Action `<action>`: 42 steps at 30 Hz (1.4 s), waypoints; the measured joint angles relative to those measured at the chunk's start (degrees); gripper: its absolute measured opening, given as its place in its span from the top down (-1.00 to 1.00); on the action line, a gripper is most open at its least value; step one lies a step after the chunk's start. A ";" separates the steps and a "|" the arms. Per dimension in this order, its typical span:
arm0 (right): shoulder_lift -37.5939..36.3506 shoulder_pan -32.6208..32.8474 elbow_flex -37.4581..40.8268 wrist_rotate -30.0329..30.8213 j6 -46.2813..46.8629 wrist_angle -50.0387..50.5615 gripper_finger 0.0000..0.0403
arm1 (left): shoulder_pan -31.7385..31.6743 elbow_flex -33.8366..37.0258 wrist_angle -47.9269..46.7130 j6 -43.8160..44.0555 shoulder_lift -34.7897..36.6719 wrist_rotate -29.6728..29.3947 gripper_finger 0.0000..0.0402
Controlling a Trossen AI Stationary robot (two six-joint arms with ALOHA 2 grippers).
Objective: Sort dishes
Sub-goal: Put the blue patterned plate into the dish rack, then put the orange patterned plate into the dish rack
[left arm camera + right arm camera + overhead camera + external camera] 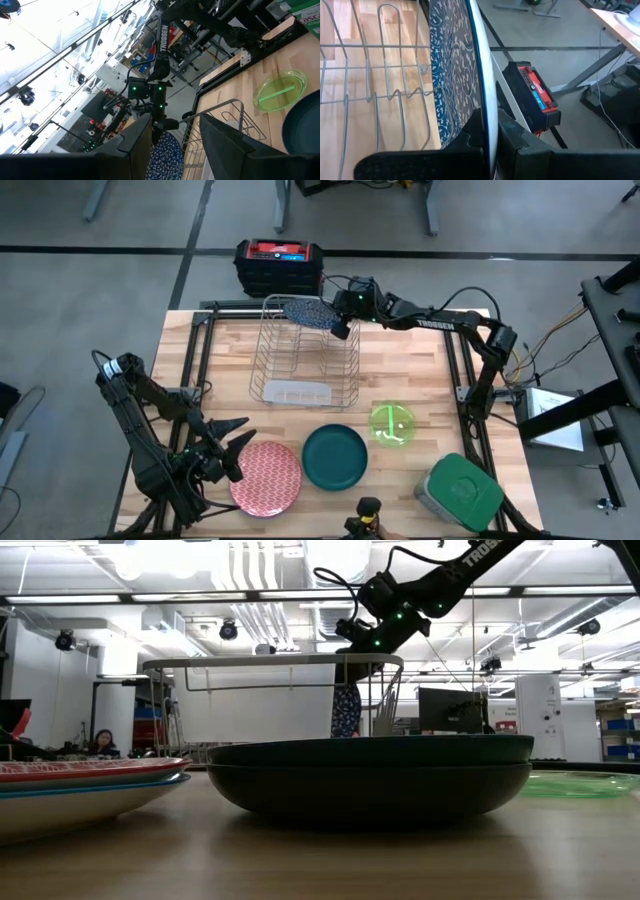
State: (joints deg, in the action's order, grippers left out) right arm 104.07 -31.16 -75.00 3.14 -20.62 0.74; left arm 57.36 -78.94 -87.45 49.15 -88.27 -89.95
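My right gripper (338,323) is shut on a blue-speckled plate (310,311) over the far right corner of the silver wire rack (305,355). In the low view the plate (346,710) hangs on edge inside the rack's wires. At the near left my left gripper (232,442) stands open and level, with nothing between its fingers, just left of a red-patterned plate (265,478) that tops a stack. A dark green plate (334,456) and a neon-green bowl (392,423) lie flat on the table. My right gripper pinches the blue-speckled plate's rim (486,117) between its two fingers, one on each face. The fingers come from the table's far right, slanting down. The plate stands on edge below them. The dark green plate hides its lower edge in the low view.
A grey container with a green lid (460,492) sits at the near right corner. A white tray (295,392) lies at the rack's near end. A black and red box (280,265) stands beyond the far edge. A person (100,743) sits in the room behind.
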 joint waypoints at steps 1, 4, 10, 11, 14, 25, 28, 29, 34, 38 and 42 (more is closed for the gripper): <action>0.00 0.00 0.00 0.01 -0.01 0.14 0.98 | 0.00 0.00 0.01 0.00 0.00 0.00 0.22; -0.01 -0.02 0.01 0.04 0.41 0.57 0.98 | 0.02 0.00 0.09 0.00 0.00 0.02 0.22; 0.00 -0.02 0.00 0.00 1.40 0.81 0.90 | 0.01 0.00 0.28 0.02 0.00 0.04 0.22; 0.00 -0.02 0.02 0.00 1.61 0.78 0.86 | 0.02 0.00 0.28 0.02 0.00 0.04 0.22; 0.00 -0.02 -0.07 0.04 1.70 0.11 0.74 | 0.00 0.00 0.30 0.02 0.00 0.04 0.22; -0.10 -0.04 -0.43 1.81 2.79 0.60 0.46 | 0.02 0.00 0.30 0.02 0.00 0.09 0.22; -0.09 -0.02 -0.83 1.73 2.84 0.74 0.42 | 0.02 0.00 0.31 0.02 0.00 0.11 0.22; -0.09 -0.02 -1.03 1.73 2.86 0.80 0.41 | 0.01 0.00 0.32 0.03 0.00 0.10 0.22; -0.22 -0.02 -2.66 1.97 2.86 2.93 0.36 | 0.02 0.00 0.32 0.02 0.00 0.11 0.22; -0.45 0.00 -3.79 2.17 3.02 4.55 0.32 | 0.02 0.00 0.32 0.02 0.00 0.11 0.22; -0.52 0.02 -5.07 2.91 3.03 7.80 0.28 | 0.02 0.00 0.32 0.02 0.00 0.11 0.22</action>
State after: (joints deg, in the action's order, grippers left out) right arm 103.55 -31.14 -80.07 6.04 -17.58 8.54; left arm 57.38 -78.94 -87.13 49.17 -88.27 -89.84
